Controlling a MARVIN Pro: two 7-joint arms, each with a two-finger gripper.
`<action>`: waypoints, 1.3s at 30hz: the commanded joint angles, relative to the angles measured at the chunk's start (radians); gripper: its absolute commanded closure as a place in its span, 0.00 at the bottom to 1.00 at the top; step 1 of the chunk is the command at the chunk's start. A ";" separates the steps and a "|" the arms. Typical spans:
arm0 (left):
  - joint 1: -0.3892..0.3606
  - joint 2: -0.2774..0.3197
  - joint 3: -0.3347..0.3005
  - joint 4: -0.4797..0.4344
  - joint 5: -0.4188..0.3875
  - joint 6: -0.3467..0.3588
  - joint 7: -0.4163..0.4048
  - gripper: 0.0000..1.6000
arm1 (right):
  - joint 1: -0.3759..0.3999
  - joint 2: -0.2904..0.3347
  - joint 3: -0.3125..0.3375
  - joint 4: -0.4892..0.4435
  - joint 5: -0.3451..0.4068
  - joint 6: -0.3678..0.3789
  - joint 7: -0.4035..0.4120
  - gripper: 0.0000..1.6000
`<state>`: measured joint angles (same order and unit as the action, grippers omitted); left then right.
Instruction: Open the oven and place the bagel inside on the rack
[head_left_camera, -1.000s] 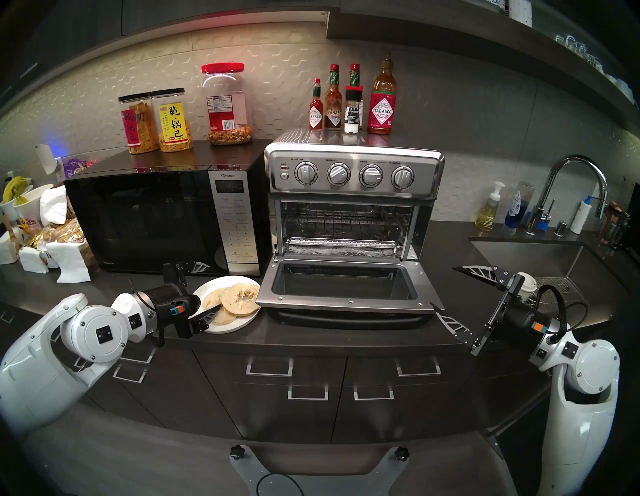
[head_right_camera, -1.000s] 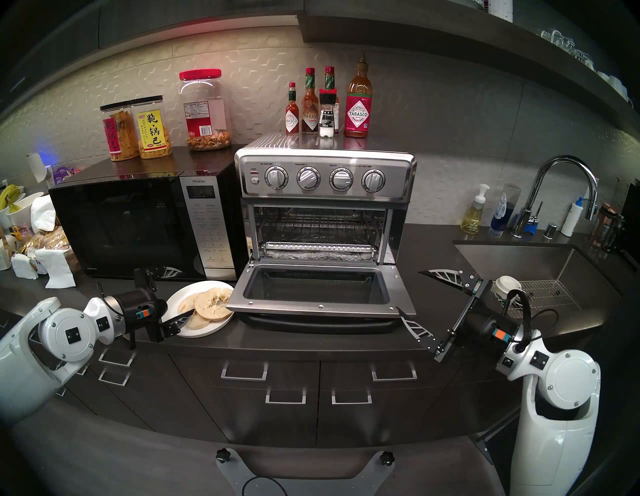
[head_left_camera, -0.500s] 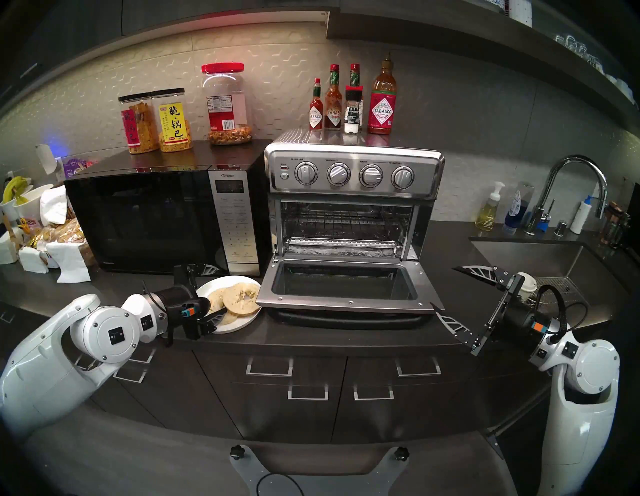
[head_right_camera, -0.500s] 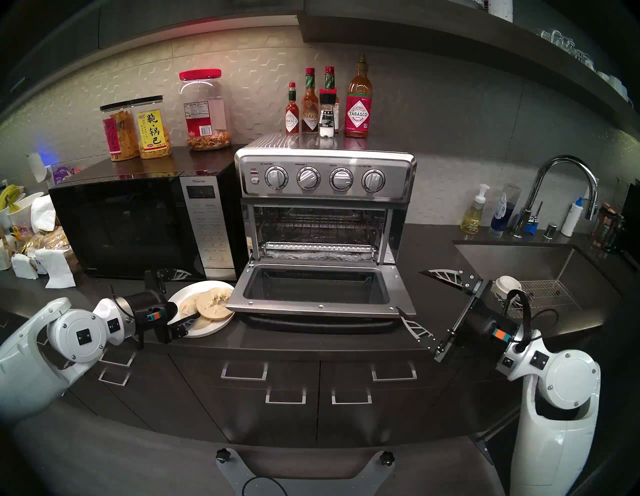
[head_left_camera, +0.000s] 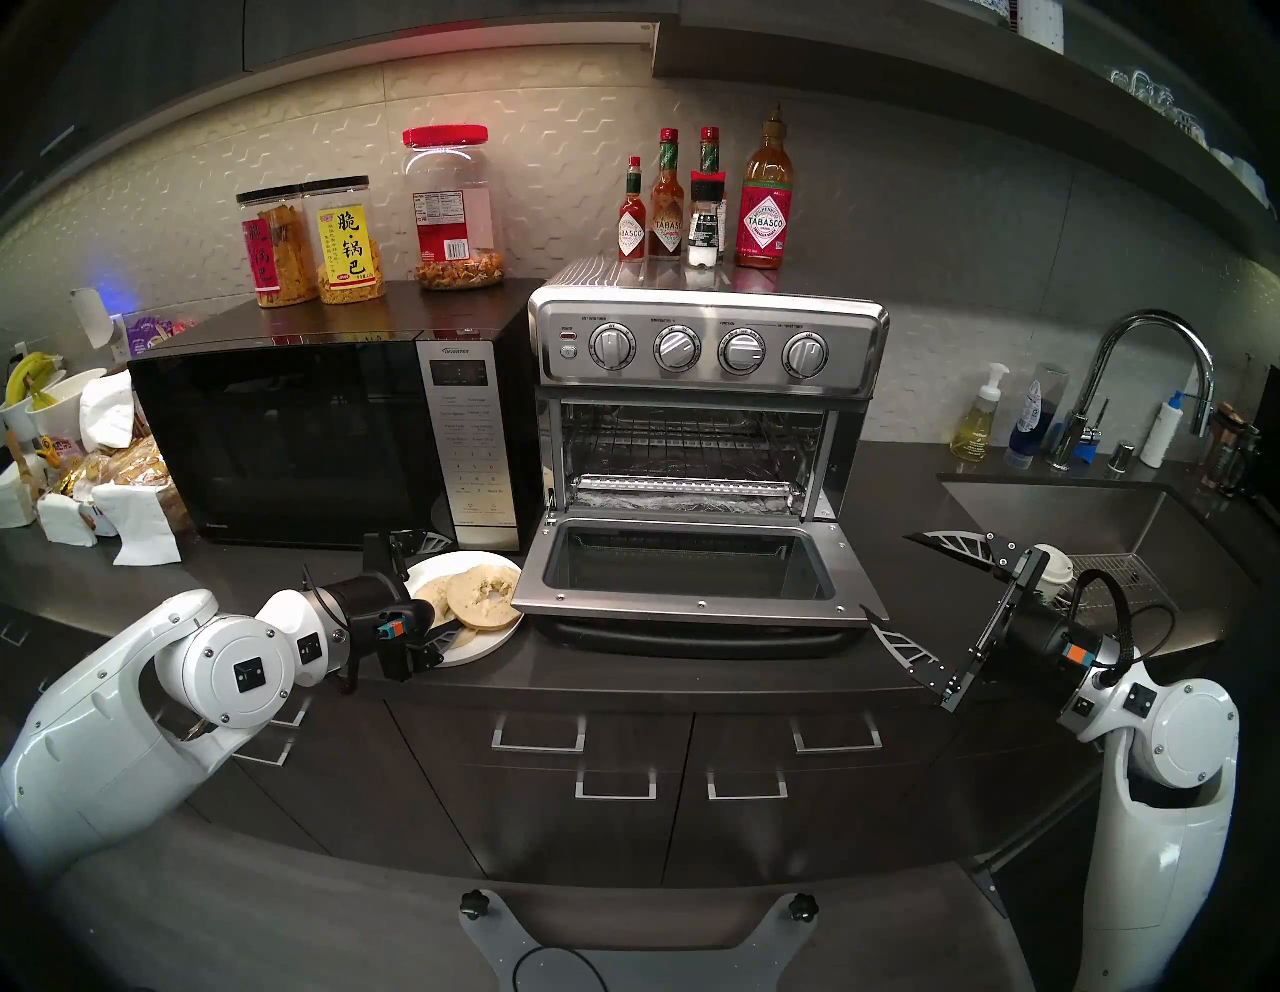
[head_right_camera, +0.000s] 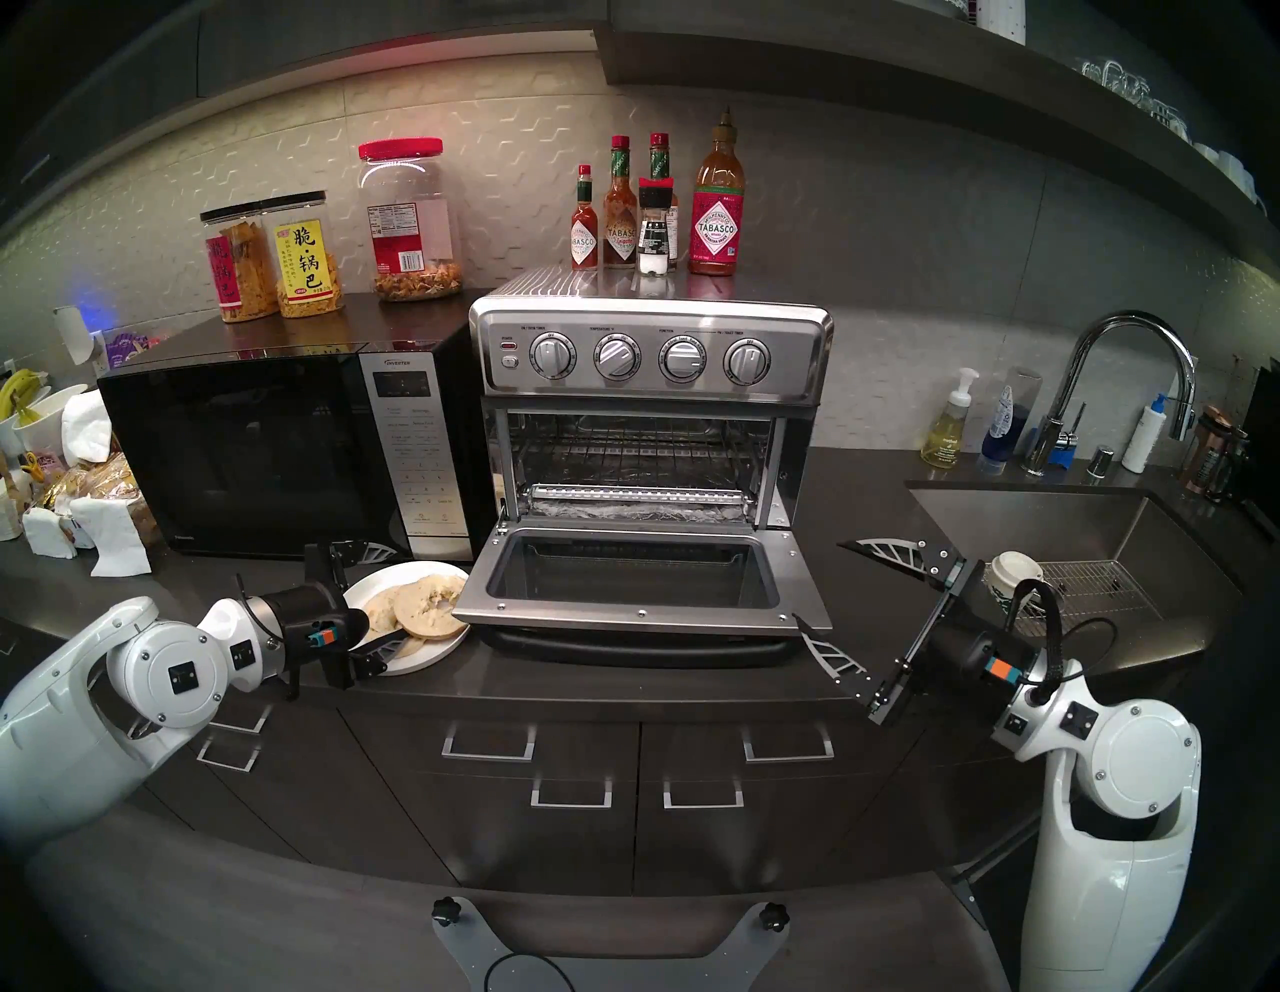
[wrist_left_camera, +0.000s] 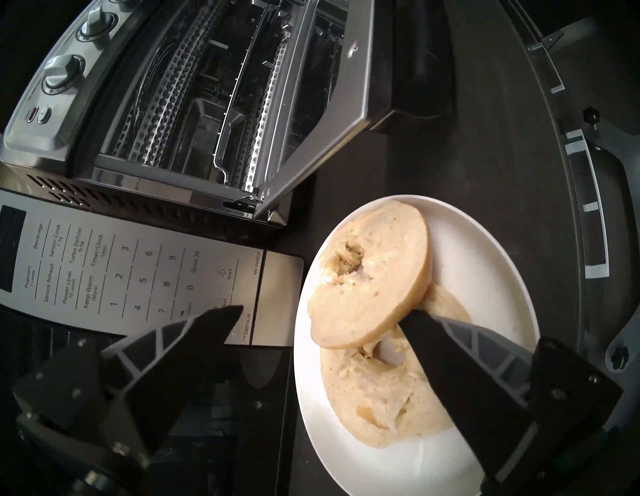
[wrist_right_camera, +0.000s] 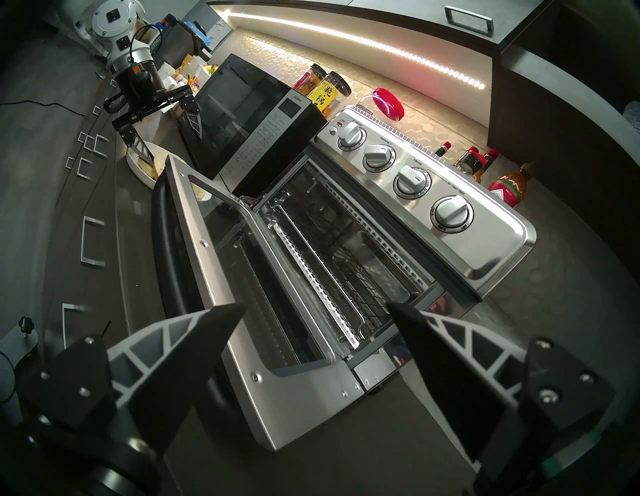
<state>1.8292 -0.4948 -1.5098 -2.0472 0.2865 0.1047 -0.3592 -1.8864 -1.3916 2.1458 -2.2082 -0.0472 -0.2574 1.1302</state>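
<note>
The oven (head_left_camera: 706, 415) stands on the counter (head_left_camera: 692, 665), directly right of the microwave (head_left_camera: 325, 436). Its door (head_left_camera: 692, 582) lies folded down toward the counter's front edge. The rack (head_left_camera: 682, 440) sits inside the cavity, above the tray (head_left_camera: 682, 493). The plate (head_left_camera: 485, 641) rests before the microwave, left of the door, carrying the bagel (head_left_camera: 478, 597) halves, one overlapping the other. The sink (head_left_camera: 1080, 512) lies far right.

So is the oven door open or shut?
Open. The oven door lies folded down flat over the counter, and you can see the rack inside.
</note>
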 joint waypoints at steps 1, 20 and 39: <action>-0.041 -0.014 0.031 0.017 0.012 -0.016 0.003 0.00 | 0.006 0.001 -0.001 -0.012 0.010 0.003 0.001 0.00; -0.032 -0.018 0.063 0.049 0.026 -0.070 0.022 0.63 | 0.006 0.001 -0.001 -0.012 0.010 0.003 0.002 0.00; 0.160 0.017 -0.082 -0.045 0.028 -0.041 0.121 1.00 | 0.006 0.001 -0.002 -0.012 0.010 0.003 0.001 0.00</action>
<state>1.8955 -0.4934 -1.5062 -2.0436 0.3215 0.0549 -0.2931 -1.8862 -1.3917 2.1458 -2.2081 -0.0472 -0.2571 1.1303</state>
